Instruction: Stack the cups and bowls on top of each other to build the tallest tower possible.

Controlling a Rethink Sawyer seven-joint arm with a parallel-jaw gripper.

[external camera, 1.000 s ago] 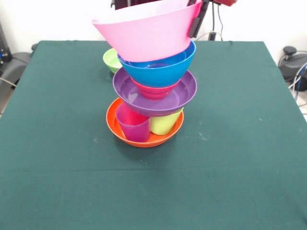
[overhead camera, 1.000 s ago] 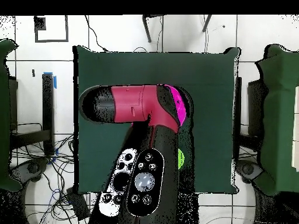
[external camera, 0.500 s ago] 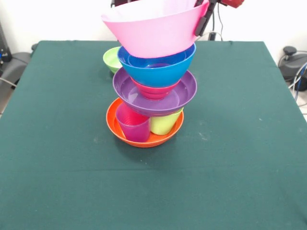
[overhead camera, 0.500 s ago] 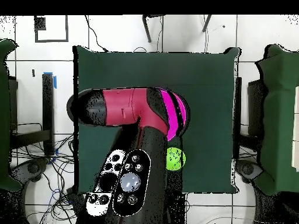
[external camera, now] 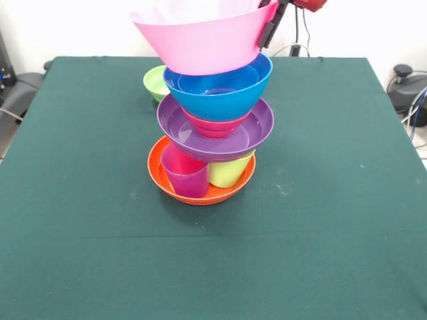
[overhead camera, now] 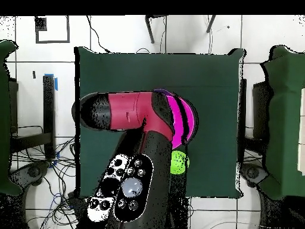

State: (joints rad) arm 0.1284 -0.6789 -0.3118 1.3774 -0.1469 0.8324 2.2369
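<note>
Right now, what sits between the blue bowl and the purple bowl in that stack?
In the front view, a small red bowl sits inside the purple bowl, with the blue bowl resting on it.

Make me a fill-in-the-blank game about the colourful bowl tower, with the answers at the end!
1. The bowl at the very bottom of the tower is ____.
2. The robot's gripper holds the rim of the big ____ bowl.
3. Two cups stand in the bottom bowl: the lime green cup and a ____ one.
4. The blue bowl sits above the small red bowl, which rests in the ____ bowl.

Answers: orange, pink, purple, purple
</note>
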